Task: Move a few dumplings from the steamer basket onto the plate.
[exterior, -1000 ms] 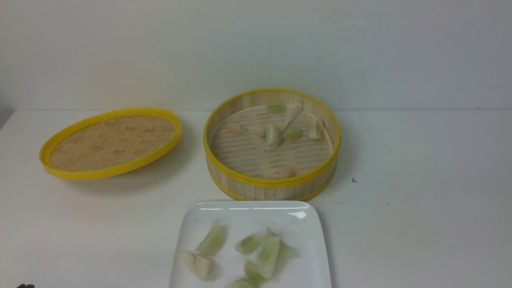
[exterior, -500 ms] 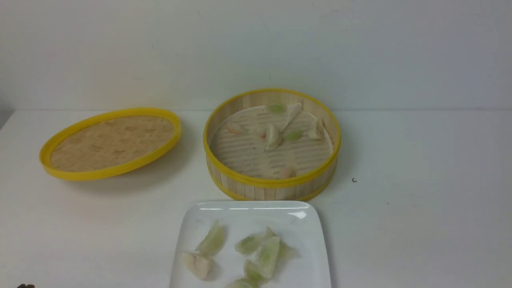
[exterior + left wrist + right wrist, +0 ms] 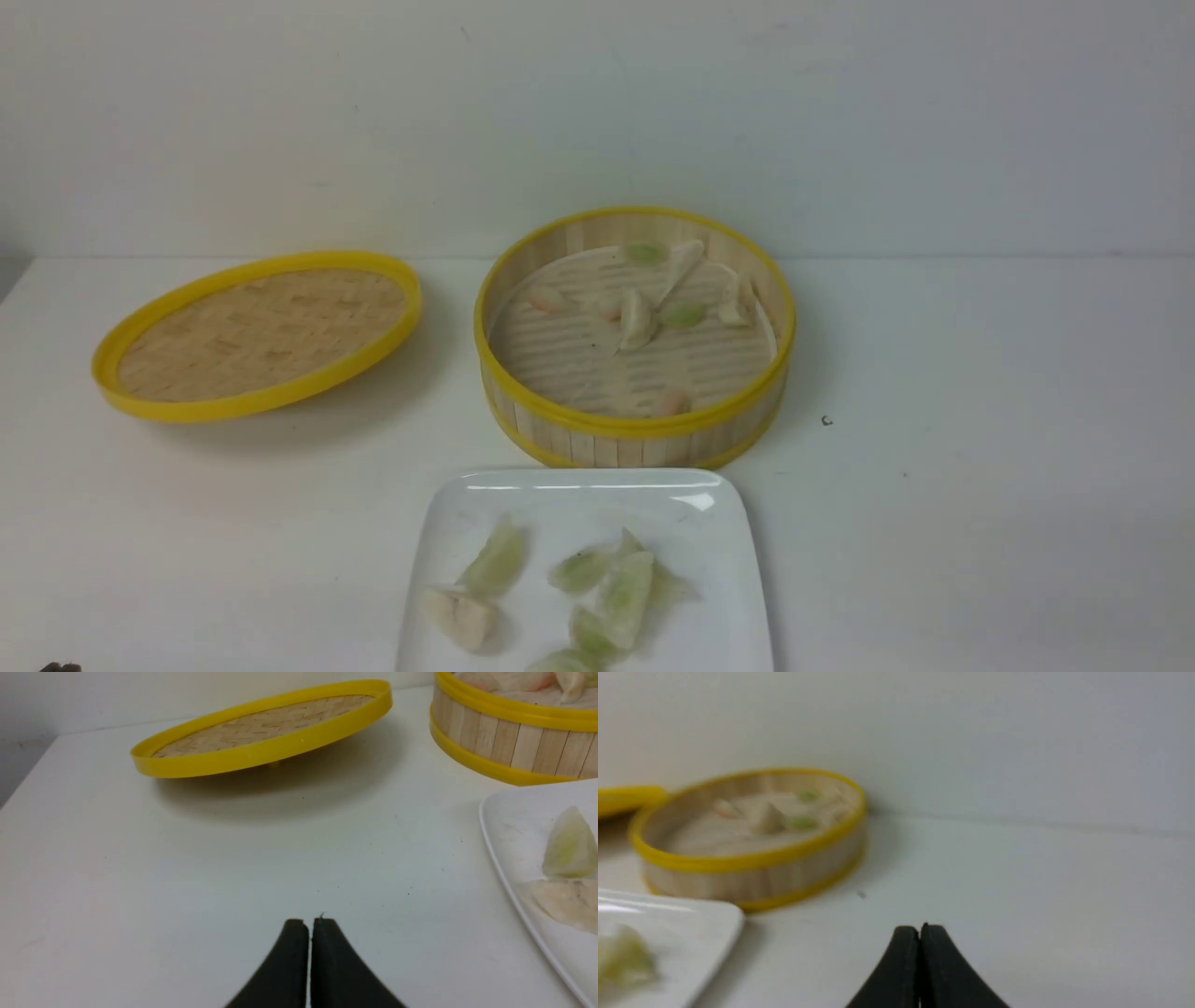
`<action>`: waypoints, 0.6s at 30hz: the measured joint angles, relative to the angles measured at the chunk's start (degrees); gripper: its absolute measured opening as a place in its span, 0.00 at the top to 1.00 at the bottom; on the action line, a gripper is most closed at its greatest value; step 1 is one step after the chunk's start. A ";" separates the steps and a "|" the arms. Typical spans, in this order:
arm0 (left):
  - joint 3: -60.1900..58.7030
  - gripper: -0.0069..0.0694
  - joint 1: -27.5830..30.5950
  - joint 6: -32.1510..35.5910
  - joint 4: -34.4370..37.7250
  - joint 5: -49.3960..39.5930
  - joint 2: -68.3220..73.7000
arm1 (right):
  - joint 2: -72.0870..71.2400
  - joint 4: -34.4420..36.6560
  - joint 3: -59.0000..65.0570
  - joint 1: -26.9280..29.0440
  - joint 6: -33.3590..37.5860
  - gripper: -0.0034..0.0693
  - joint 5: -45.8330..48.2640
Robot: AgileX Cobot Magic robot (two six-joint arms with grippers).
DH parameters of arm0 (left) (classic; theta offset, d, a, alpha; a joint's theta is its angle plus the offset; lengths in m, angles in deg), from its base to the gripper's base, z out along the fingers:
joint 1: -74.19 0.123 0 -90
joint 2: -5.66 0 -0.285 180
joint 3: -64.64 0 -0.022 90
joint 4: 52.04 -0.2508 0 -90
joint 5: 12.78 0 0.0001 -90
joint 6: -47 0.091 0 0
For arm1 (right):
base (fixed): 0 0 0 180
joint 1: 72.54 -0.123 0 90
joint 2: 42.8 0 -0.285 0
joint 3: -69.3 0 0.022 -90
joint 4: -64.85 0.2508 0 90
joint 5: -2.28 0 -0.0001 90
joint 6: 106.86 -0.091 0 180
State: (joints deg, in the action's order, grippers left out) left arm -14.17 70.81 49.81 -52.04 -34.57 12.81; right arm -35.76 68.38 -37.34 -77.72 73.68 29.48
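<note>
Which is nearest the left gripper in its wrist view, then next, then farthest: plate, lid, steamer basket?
From the shut left gripper:
1. plate, toward the robot's right, closest.
2. lid, straight ahead, tilted.
3. steamer basket, ahead and to the right, behind the plate.

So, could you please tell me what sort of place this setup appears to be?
Probably a lab test bench staged as a dining spot: a bare white table against a blank wall, holding only a steamer basket, its lid and a plate of dumplings.

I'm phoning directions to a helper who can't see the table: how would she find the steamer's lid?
Start at the tall, slat-walled steamer basket behind the white plate. The lid sits apart on its left, resting tilted. Unlike the basket, it is shallow, with one yellow rim, a woven face and no dumplings.
</note>
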 joint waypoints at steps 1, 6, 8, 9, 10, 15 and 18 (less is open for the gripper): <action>0.00 0.92 0.00 0.00 0.00 0.00 0.00 | 0.00 -0.06 2.19 1.53 0.00 0.97 -0.06; 0.00 0.92 0.03 0.00 0.00 -0.01 0.00 | 0.06 -0.06 4.73 4.52 -0.05 0.97 -3.72; 0.00 0.92 0.03 0.00 0.00 -0.01 0.00 | 0.06 -0.01 4.79 4.65 -0.05 0.97 -4.02; 0.00 0.92 0.03 0.00 0.00 -0.01 0.00 | 0.06 -0.01 4.79 4.71 -0.05 0.97 -4.14; 0.00 0.92 0.03 0.00 -0.34 -0.01 0.00 | 0.06 -0.01 4.80 4.71 -0.05 0.97 -4.21; 0.00 0.92 0.07 0.00 0.00 -0.01 0.00 | 0.06 -0.01 4.85 4.71 -0.05 0.97 -4.32; 0.00 0.92 0.07 0.00 -0.34 -0.01 0.00 | 0.06 -0.01 4.85 4.71 -0.05 0.97 -4.32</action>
State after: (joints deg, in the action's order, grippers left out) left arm -14.17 70.88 49.81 -52.38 -34.58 12.81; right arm -35.70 68.37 -32.49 -73.02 73.63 25.16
